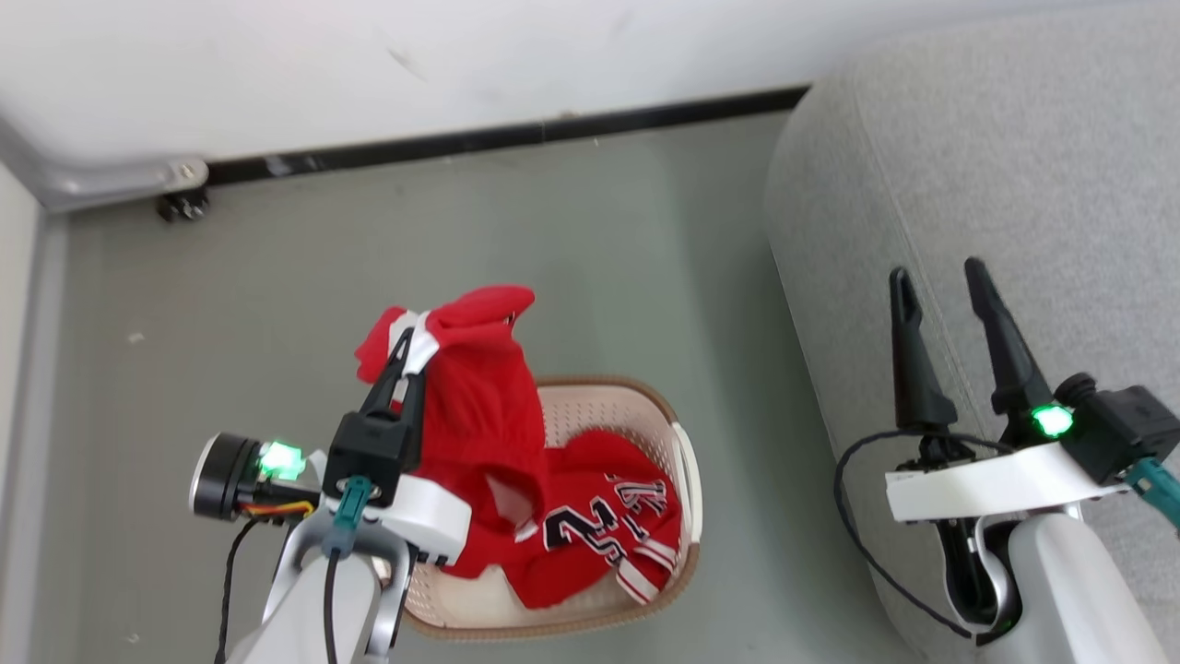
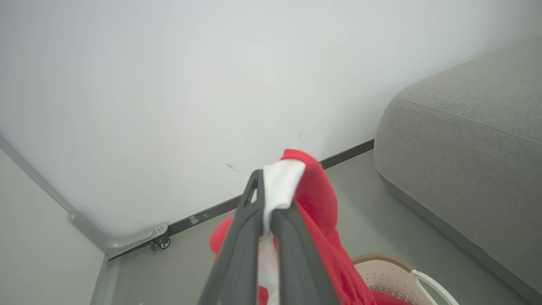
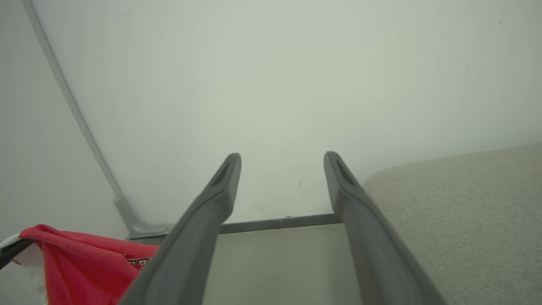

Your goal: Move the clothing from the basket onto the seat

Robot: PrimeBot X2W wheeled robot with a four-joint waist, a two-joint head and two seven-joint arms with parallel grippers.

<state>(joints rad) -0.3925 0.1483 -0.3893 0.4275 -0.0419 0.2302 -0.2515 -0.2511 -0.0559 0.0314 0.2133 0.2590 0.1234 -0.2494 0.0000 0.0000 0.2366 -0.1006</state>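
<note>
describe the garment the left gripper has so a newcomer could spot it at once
Left of the big grey seat a cream basket stands on the floor. Above its left end, the left gripper is shut on red shorts. Unlike the numbered jersey lying in the basket, they hang from the fingers and show a white stripe.

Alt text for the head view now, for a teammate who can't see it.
The left gripper is shut on the red shorts, which hang over the basket where the red jersey lies. The right gripper is open over the grey seat.
</note>
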